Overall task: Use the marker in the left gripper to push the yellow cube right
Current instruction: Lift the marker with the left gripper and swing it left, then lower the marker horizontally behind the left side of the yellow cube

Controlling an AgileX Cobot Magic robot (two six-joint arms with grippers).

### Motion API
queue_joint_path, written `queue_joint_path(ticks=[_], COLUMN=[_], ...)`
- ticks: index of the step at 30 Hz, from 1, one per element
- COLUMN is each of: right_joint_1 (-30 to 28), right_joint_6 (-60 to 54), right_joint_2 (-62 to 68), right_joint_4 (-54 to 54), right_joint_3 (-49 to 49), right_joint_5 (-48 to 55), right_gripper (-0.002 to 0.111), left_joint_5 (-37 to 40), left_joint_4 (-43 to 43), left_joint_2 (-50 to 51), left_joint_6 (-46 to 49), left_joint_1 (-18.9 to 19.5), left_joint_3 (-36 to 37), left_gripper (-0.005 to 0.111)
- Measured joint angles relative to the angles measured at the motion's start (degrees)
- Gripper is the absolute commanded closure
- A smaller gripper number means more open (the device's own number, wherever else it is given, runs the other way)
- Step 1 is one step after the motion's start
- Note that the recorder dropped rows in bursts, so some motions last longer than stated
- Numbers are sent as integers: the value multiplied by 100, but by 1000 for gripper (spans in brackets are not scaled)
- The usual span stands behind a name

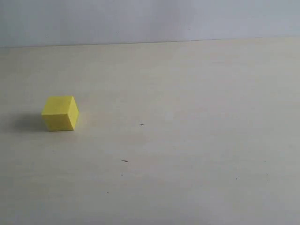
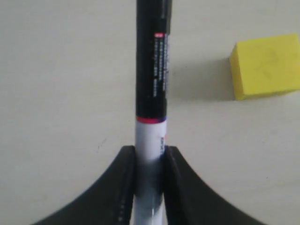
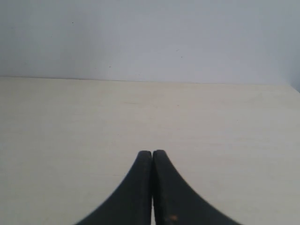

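The yellow cube (image 1: 60, 113) rests on the pale table at the left of the exterior view; neither arm shows there. In the left wrist view the cube (image 2: 266, 65) lies apart from the marker (image 2: 151, 93), with a strip of bare table between them. My left gripper (image 2: 150, 152) is shut on the marker's white barrel, and the black capped part sticks out past the fingers. My right gripper (image 3: 152, 153) is shut with nothing in it, over bare table.
The pale table (image 1: 187, 140) stretches to a white wall (image 1: 150, 18) at the back. A few small dark specks (image 1: 124, 161) mark the surface near the middle.
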Motion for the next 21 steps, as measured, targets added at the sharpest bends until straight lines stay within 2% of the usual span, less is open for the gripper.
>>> queue_joint_path(ticks=[3,8,16,21], right_joint_1=[0,0,0,0], right_joint_6=[0,0,0,0], right_joint_2=[0,0,0,0], right_joint_4=[0,0,0,0], right_joint_3=[0,0,0,0], right_joint_5=[0,0,0,0], right_gripper=[108,108,108,108], left_joint_5=[-499,-1069,-1452,-1828], left_joint_4=[18,122,185,185], left_joint_2=[599,1318,2100,2533], left_joint_6=[1391,2225,5180,6318], left_joint_1=[0,213,895,1372], left_joint_3=[70,70,70,70], left_gripper=[107,107,107,107])
